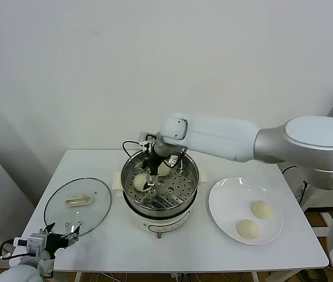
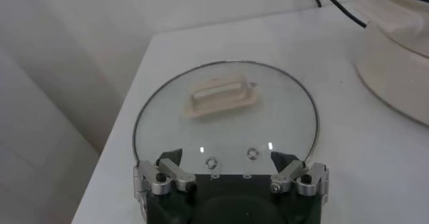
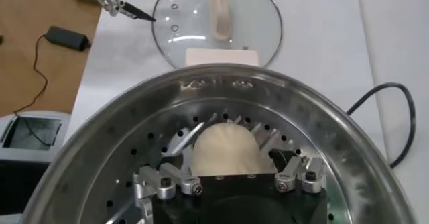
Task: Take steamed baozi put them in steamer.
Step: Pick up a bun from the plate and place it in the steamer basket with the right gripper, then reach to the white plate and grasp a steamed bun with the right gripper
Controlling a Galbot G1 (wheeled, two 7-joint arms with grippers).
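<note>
Two steamed baozi lie in the steamer [image 1: 194, 176]: one [image 1: 140, 182] on its left side and another [image 1: 164, 169] toward the back. My right gripper [image 1: 150, 176] reaches down into the basket with its jaws open on either side of the left baozi [image 3: 224, 148], which rests on the perforated floor [image 3: 100, 151]. Its fingers stand clear of the bun. Two more baozi [image 1: 261, 208] [image 1: 248, 229] sit on the white plate [image 1: 225, 200] to the right. My left gripper [image 1: 66, 238] waits open at the table's front left corner, just short of the glass lid.
The round glass lid [image 1: 78, 205] [image 2: 224, 121] lies flat to the left of the steamer, handle up. The steamer's white pot base [image 2: 395, 71] and black cord [image 2: 335, 7] are near it. A wall runs behind the table.
</note>
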